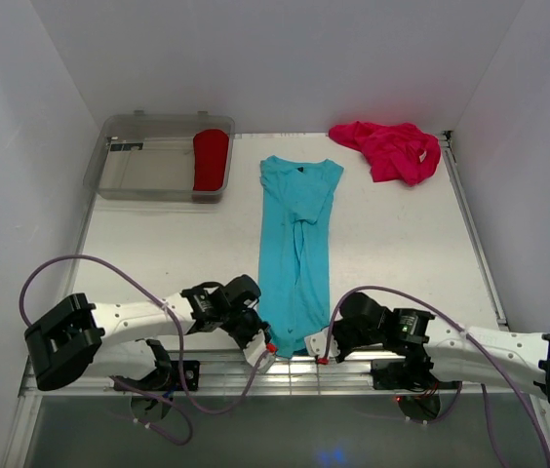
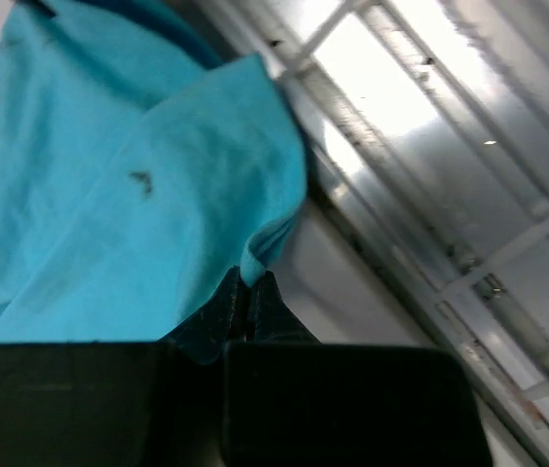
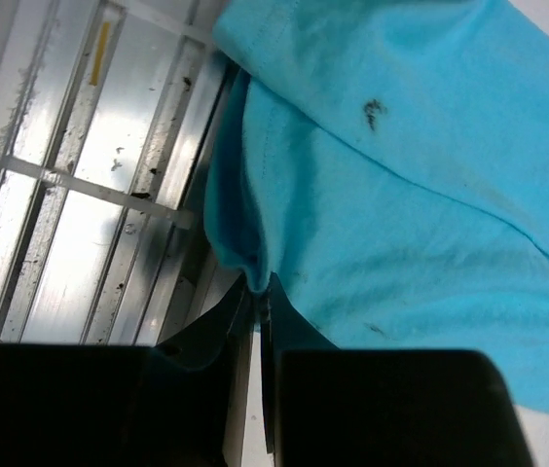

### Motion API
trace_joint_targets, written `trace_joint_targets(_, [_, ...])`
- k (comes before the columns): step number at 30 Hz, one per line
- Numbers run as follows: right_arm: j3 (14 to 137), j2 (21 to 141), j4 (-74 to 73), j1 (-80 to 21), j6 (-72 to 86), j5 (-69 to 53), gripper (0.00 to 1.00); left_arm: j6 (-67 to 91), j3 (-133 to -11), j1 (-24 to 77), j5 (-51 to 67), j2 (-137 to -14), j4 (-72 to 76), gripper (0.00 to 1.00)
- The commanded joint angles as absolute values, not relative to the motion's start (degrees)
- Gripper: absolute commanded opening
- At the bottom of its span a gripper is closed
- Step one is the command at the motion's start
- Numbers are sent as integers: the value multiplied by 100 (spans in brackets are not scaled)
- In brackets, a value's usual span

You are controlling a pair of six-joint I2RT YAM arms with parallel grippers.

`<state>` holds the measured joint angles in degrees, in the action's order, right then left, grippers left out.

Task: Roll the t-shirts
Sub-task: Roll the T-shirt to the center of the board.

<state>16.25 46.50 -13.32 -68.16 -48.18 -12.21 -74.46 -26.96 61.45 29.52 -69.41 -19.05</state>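
Note:
A turquoise t-shirt (image 1: 296,244) lies folded into a long strip down the middle of the table, collar at the far end. My left gripper (image 1: 267,348) is shut on the strip's near left corner (image 2: 255,261). At the near right corner (image 3: 255,263), my right gripper (image 1: 320,353) is shut on the hem too. Both wrist views show turquoise cloth pinched between the black fingertips (image 2: 247,292) (image 3: 260,297). A magenta-pink t-shirt (image 1: 390,148) lies crumpled at the far right. A red t-shirt (image 1: 211,160) sits rolled inside the clear bin.
A clear plastic bin (image 1: 148,168) stands at the far left of the table. A metal rail frame (image 1: 285,375) runs along the table's near edge, just under both grippers. White walls close in the left, right and back sides.

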Motion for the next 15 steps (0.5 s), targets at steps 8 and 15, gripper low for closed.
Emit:
trace_joint_targets(8, [2012, 4474, -1107, -5496, -3938, -2222, 8, -5670, -4594, 5012, 3400, -7961, -2943, 0])
trace_joint_targets(15, [2162, 4684, -985, -4834, -3701, -2584, 8, -5591, -5140, 4518, 3717, -8418, -3716, 0])
